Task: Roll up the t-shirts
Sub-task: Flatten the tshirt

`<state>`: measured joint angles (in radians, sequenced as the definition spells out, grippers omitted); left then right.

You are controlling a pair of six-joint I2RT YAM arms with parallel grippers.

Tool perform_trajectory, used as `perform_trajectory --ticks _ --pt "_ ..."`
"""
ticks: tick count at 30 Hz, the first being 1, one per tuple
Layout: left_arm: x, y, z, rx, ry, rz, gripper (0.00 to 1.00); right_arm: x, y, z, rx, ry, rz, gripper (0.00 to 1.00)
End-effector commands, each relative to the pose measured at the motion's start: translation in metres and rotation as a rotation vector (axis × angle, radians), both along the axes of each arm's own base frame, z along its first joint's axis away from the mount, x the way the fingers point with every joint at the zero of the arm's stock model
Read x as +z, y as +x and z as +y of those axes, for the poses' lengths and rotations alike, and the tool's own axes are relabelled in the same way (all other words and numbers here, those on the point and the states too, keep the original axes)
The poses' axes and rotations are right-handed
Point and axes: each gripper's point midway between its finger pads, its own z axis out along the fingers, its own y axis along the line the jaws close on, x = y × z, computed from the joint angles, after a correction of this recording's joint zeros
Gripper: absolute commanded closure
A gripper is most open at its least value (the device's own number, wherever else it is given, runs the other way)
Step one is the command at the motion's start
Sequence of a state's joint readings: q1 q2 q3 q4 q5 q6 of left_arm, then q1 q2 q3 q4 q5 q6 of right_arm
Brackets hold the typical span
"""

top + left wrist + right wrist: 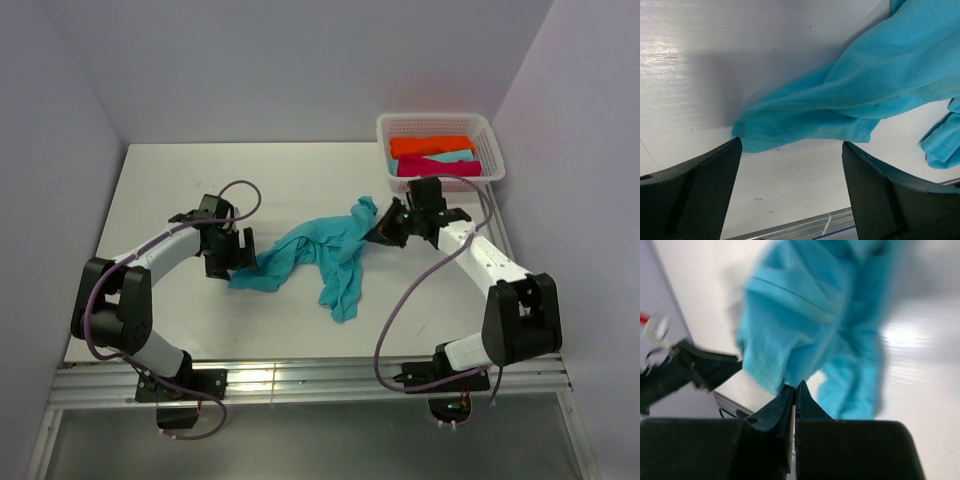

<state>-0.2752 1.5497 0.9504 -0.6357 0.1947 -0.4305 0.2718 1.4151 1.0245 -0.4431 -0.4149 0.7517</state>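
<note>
On the white tabletop [200, 180], seen from above, a crumpled turquoise short-sleeved fabric t-shirt [325, 250] lies stretched across the middle, between the two arms. The left gripper [238, 262] sits at the shirt's left end, just beside the tip of the cloth. The right gripper [380, 232] is at the shirt's upper right end, where the fabric bunches against it. In the far right corner stands a white plastic lattice basket [483, 130] holding three folded garments: an orange t-shirt [430, 146] at the back, a pale turquoise t-shirt [458, 157] in the middle and a magenta t-shirt [440, 168] at the front.

From the left wrist, the two dark fingers [700, 190] stand wide apart and released, with nothing gripped between them. A hemmed corner of the turquoise t-shirt [880, 85] lies flat on the table just beyond the fingertips, nearer the left one. The rest of the cloth runs up and away to the right.

From the right wrist the picture is blurred, yet the fingers [775, 415] plainly meet, clenched on an edge of the turquoise t-shirt [800, 315]. The fabric rises from the pinch and spreads above it. The left arm [690, 367] shows as a dark shape at the left.
</note>
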Motion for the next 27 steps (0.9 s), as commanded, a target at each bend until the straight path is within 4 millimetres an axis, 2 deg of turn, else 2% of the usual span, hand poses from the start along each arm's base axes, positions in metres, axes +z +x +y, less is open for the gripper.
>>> perform_trajectory --ticks 1,3,4,7,9,10,13,15,19,20,21,23,27 --pt "0.015 0.017 -0.011 -0.018 -0.051 -0.056 0.14 -0.044 -0.017 -0.016 -0.069 0.124 0.167 0.92" --pt "0.016 0.021 -0.010 -0.011 -0.040 -0.055 0.14 -0.064 -0.027 -0.034 -0.101 0.079 0.219 0.82" --pt "0.016 0.021 -0.009 -0.007 -0.035 -0.046 0.14 -0.072 -0.032 -0.042 -0.115 0.047 0.246 0.79" --pt "0.025 0.025 -0.012 0.002 -0.042 -0.043 0.15 -0.087 -0.049 -0.073 -0.182 -0.065 0.306 0.63" --pt "0.030 0.027 -0.013 0.005 -0.049 -0.062 0.15 -0.081 -0.053 -0.090 -0.205 -0.125 0.269 0.61" --pt "0.029 0.027 -0.012 0.008 -0.043 -0.059 0.15 -0.077 -0.050 -0.100 -0.224 -0.164 0.241 0.55" --pt "0.026 0.025 -0.010 0.019 -0.035 -0.048 0.15 -0.056 -0.042 -0.112 -0.190 -0.245 0.156 0.49" --pt "0.023 0.022 -0.010 0.024 -0.038 -0.043 0.15 -0.045 -0.035 -0.113 -0.145 -0.283 0.116 0.49" --pt "0.017 0.020 -0.009 0.019 -0.028 -0.036 0.15 -0.040 -0.015 -0.108 -0.065 -0.323 0.067 0.48" --pt "0.015 0.019 -0.008 0.020 -0.020 -0.032 0.15 -0.047 -0.012 -0.104 -0.037 -0.353 0.080 0.47" --pt "0.014 0.019 -0.008 0.019 -0.017 -0.027 0.15 -0.041 -0.003 -0.101 -0.015 -0.370 0.057 0.46" --pt "0.013 0.020 -0.006 0.019 -0.004 -0.025 0.15 -0.043 0.012 -0.093 0.030 -0.393 0.037 0.46" --pt "0.015 0.024 -0.005 0.018 0.007 -0.025 0.15 -0.053 0.027 -0.067 0.156 -0.442 0.010 0.51"
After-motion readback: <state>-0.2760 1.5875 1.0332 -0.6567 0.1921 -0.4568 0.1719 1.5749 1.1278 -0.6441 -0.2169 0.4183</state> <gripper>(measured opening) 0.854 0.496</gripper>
